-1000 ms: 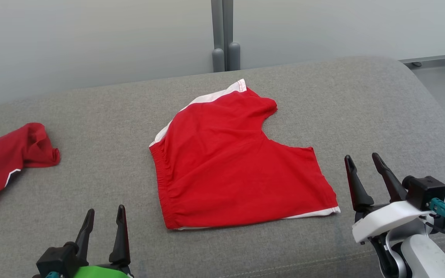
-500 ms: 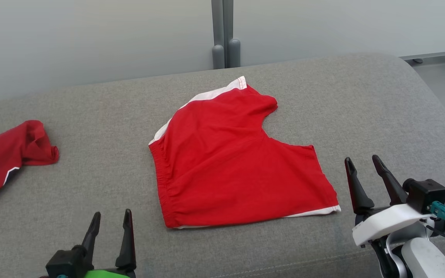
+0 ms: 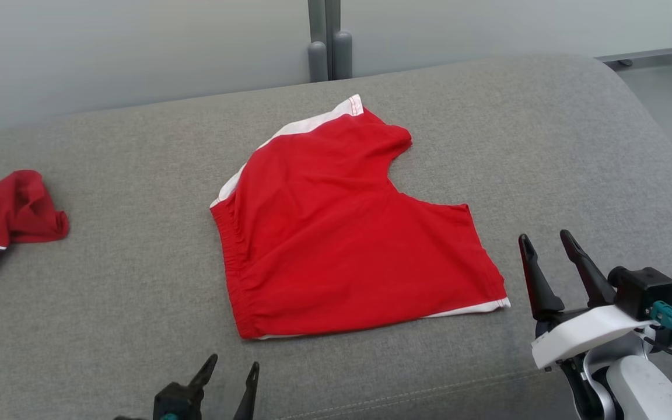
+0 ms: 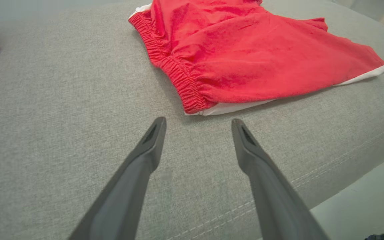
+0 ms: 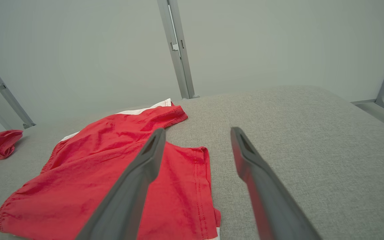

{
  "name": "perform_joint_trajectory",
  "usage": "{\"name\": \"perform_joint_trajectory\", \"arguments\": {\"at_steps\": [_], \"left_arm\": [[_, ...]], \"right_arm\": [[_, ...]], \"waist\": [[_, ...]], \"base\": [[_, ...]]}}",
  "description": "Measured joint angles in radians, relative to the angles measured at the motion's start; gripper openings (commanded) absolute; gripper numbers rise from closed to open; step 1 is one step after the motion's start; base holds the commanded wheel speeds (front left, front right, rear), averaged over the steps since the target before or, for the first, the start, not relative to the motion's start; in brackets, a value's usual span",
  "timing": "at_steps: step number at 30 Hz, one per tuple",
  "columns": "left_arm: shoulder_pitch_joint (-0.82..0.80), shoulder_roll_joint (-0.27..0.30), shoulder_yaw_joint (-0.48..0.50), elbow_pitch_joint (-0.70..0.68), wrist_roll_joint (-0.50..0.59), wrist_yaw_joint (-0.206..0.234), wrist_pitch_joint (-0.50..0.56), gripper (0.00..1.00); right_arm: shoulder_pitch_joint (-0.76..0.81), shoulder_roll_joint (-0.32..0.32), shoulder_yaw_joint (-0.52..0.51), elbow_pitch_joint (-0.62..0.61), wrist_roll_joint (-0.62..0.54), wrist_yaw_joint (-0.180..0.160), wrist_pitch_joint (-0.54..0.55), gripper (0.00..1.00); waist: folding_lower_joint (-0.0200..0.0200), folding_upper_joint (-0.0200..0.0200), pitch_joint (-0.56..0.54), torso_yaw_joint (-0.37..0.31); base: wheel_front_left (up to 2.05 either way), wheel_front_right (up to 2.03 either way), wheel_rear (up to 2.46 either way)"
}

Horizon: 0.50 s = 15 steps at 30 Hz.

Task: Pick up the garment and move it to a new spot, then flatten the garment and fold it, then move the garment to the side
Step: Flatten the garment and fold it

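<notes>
The left claw (image 3: 234,360) hangs spread wide and empty over the grey cushion (image 3: 108,291). The red shorts (image 3: 342,227) lie flat just ahead of it, their elastic waistband corner right in front of its tips without touching them. The right claw (image 3: 545,235) is also wide open and holds nothing. The shorts spread to its left, and the white-trimmed leg hem is the part nearest it. From its wrist camera, its left finger crosses in front of that leg. A second red cloth (image 3: 3,216) lies well off to the left claw's left.
</notes>
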Motion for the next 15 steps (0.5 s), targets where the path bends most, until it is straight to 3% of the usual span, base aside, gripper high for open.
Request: {"name": "perform_joint_trajectory", "arguments": {"at_steps": [15], "left_arm": [[-0.154, 0.003, -0.031, 0.188, 0.081, -0.025, -0.018, 1.00]], "right_arm": [[-0.040, -0.016, -0.025, -0.006, -0.001, 0.001, 0.000, 1.00]], "waist": [[0.0000, 0.0000, 0.079, -0.066]], "base": [[0.00, 0.00, 0.00]]}}
